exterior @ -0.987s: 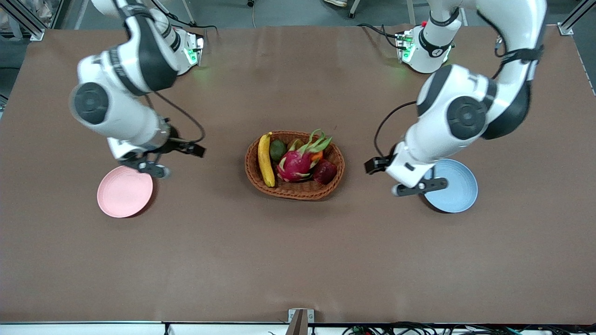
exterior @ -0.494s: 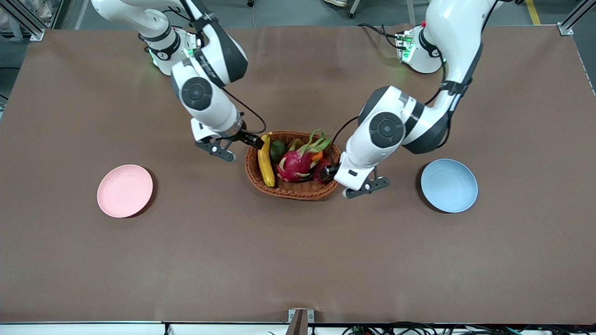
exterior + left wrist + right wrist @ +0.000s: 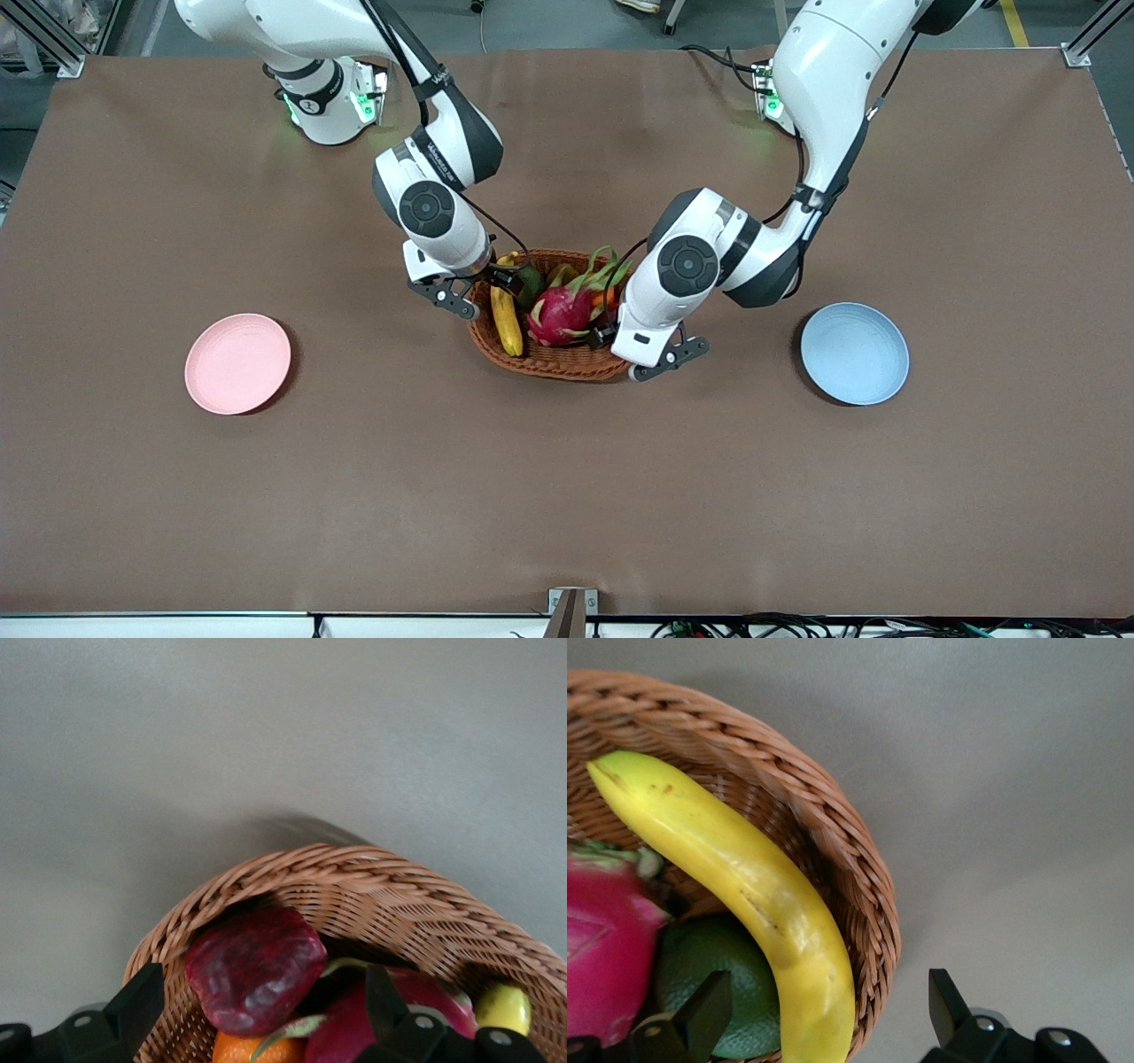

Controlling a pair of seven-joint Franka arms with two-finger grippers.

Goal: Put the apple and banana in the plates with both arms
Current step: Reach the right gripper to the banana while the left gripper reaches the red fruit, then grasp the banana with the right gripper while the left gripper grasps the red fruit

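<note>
The yellow banana (image 3: 506, 321) lies in the wicker basket (image 3: 549, 363), at its side toward the right arm's end of the table. In the right wrist view the banana (image 3: 744, 877) runs between the spread fingers of my right gripper (image 3: 824, 1010). That gripper (image 3: 446, 299) is open over the basket's rim. The maroon apple (image 3: 255, 967) lies in the basket between the spread fingers of my open left gripper (image 3: 260, 1005). In the front view the left gripper (image 3: 671, 357) hangs over the basket's other end and hides the apple. The pink plate (image 3: 237, 363) and the blue plate (image 3: 855, 353) hold nothing.
The basket also holds a pink dragon fruit (image 3: 560, 315), a dark green avocado (image 3: 530, 285) and an orange fruit (image 3: 239, 1050) under the apple. The pink plate is toward the right arm's end of the table and the blue plate toward the left arm's end.
Both arms have swung in from over their plates to the basket. The right gripper now stands over the banana's end and the left gripper over the apple. Both stay open.
</note>
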